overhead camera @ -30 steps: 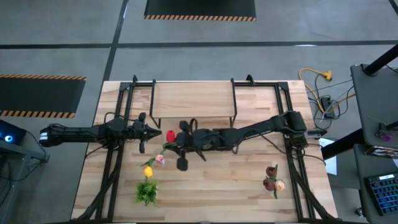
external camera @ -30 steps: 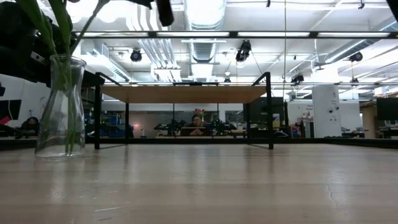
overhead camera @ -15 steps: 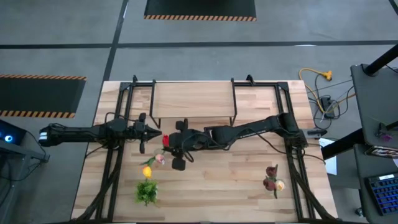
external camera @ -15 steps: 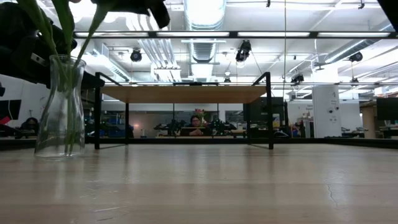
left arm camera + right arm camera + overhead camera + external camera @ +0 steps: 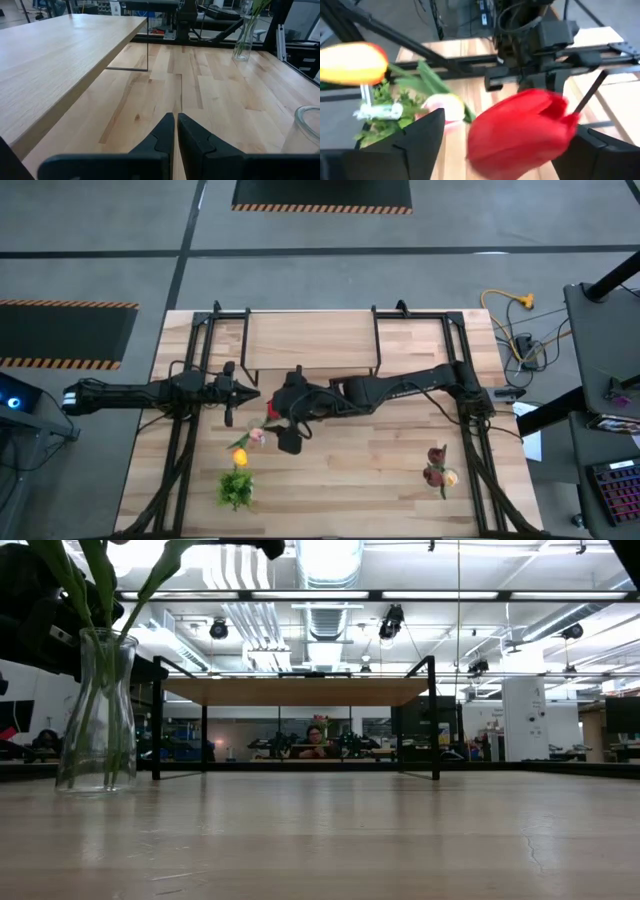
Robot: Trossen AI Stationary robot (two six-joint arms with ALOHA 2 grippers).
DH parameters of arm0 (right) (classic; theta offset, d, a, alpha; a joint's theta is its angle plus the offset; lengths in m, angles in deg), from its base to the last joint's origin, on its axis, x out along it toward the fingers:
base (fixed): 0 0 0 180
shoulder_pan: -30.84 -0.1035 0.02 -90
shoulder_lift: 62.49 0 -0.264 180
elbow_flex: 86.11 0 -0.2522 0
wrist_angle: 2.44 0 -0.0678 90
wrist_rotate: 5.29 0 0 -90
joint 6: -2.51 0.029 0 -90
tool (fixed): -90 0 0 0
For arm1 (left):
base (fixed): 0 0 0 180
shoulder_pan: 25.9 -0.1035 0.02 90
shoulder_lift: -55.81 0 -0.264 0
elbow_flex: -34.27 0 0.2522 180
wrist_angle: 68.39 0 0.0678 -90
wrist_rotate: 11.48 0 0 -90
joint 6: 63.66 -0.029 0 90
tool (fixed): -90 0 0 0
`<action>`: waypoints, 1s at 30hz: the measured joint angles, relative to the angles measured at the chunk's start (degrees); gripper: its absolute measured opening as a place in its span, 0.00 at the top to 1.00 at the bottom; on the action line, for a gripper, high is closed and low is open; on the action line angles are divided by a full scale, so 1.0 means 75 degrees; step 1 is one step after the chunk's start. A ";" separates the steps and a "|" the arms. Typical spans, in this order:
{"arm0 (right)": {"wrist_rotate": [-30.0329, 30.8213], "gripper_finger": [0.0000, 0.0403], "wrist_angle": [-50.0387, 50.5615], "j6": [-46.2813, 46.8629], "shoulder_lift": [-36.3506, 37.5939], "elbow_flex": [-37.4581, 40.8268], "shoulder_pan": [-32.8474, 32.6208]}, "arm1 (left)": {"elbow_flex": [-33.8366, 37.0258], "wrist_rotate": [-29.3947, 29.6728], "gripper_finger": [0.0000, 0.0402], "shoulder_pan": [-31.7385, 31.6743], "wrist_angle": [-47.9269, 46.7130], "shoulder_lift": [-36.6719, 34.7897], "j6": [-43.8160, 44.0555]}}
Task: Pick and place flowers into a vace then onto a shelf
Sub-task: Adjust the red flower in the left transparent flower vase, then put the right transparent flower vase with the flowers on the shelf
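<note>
three tulips now stand in the glass vase (image 5: 97, 710), which sits on the table (image 5: 380, 480) in front of the shelf (image 5: 310, 338), toward its left end. the newest is the red tulip (image 5: 272, 408); beside it are the pink tulip (image 5: 258, 436) and the orange tulip (image 5: 239, 456), their heads leaning away from the shelf. a second ago the right claw (image 5: 284, 408) was pressed shut on the red stem over the vase; now its fingers (image 5: 422, 137) stand spread either side of the red head, which fills the right wrist view, so the stem has been let go and looks to rest in the vase on its own. in the low view the green stems (image 5: 92, 660) cross inside the glass, and the vase stands upright where it stood before.

the left claw (image 5: 176, 131) hangs just left of the vase, fingers pressed together on nothing, unmoved over the last second.

that leaves the other tulips (image 5: 437, 470) standing in a second vase far to the right of this one, near the table's front edge, and a leafy tuft (image 5: 236, 488) in front of the vase. by my reckoning the task is about half done: the right arm should draw back without brushing the heads, fetch the remaining stems, and only then does the vase go up on the shelf.
</note>
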 joint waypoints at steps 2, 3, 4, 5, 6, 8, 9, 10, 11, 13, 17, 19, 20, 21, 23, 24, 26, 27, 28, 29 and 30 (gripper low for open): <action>-0.0019 0.22 0.0413 0.0079 0.0000 -0.0123 -0.0007 | 0.0001 -0.0001 0.99 0.0000 -0.0002 0.0000 0.0000; -0.0019 0.20 0.0648 0.0091 0.0000 -0.0192 -0.0006 | -0.0001 -0.0001 0.99 0.0000 0.0001 0.0000 -0.0003; -0.0016 0.19 0.0870 0.0103 0.0000 -0.0269 -0.0001 | 0.0001 0.0000 0.99 0.0000 0.0001 0.0000 0.0000; -0.0014 0.18 0.1018 0.0106 0.0000 -0.0332 0.0002 | -0.0001 -0.0001 0.99 0.0000 0.0001 0.0000 -0.0003; -0.0013 0.17 0.1153 0.0109 0.0000 -0.0414 0.0001 | 0.0001 -0.0001 0.99 0.0000 0.0001 0.0000 0.0000; -0.0005 0.16 0.1373 0.0109 0.0000 -0.0561 -0.0026 | 0.0001 -0.0001 0.99 0.0000 0.0001 0.0000 -0.0002; -0.0010 0.15 0.1462 0.0111 0.0000 -0.0635 -0.0055 | 0.0001 -0.0001 0.99 0.0000 0.0001 0.0000 -0.0002; -0.0010 0.15 0.1582 0.0110 0.0000 -0.0713 -0.0082 | 0.0001 -0.0001 0.99 0.0000 0.0001 0.0000 -0.0001; -0.0012 0.15 0.1743 0.0109 0.0000 -0.0807 -0.0115 | 0.0001 -0.0001 0.99 0.0000 0.0001 0.0000 0.0000; -0.0005 0.14 0.2224 0.0215 0.0000 -0.1028 -0.0168 | 0.0001 -0.0001 0.99 0.0000 0.0001 0.0000 0.0000; 0.0020 0.15 0.3455 0.0834 0.0000 -0.1536 -0.0232 | 0.0001 -0.0001 0.99 0.0000 0.0001 0.0000 -0.0001; 0.0022 0.16 0.3852 0.1069 0.0000 -0.1799 -0.0274 | 0.0001 -0.0001 0.99 0.0000 0.0001 0.0000 -0.0001; 0.0024 0.16 0.4012 0.1200 0.0000 -0.1937 -0.0298 | 0.0001 -0.0001 0.99 0.0000 0.0001 0.0000 0.0000; 0.0019 0.16 0.4154 0.1329 0.0000 -0.2058 -0.0323 | 0.0001 -0.0001 0.99 0.0000 0.0001 0.0000 -0.0003; 0.0018 0.17 0.4410 0.1528 0.0006 -0.2270 -0.0386 | 0.0000 -0.0001 0.99 -0.0001 0.0001 0.0000 -0.0001; 0.0028 0.18 0.4473 0.1619 0.0016 -0.2298 -0.0419 | 0.0001 -0.0001 0.99 -0.0003 0.0001 0.0000 -0.0003; 0.0038 0.18 0.4560 0.1835 0.0115 -0.2272 -0.0509 | 0.0001 -0.0001 0.99 -0.0001 0.0001 0.0000 -0.0001; 0.0043 0.18 0.4665 0.1931 0.0148 -0.2272 -0.0558 | 0.0001 -0.0001 0.99 -0.0001 0.0001 0.0000 -0.0001; 0.0047 0.18 0.4789 0.2051 0.0188 -0.2279 -0.0619 | 0.0001 -0.0001 0.99 -0.0002 0.0001 -0.0001 0.0000; 0.0072 0.18 0.4928 0.2173 0.0232 -0.2287 -0.0690 | 0.0001 -0.0001 0.99 -0.0002 0.0001 -0.0001 0.0000; 0.0133 0.18 0.5050 0.2286 0.0297 -0.2287 -0.0763 | 0.0000 -0.0001 0.99 0.0000 0.0001 -0.0001 -0.0002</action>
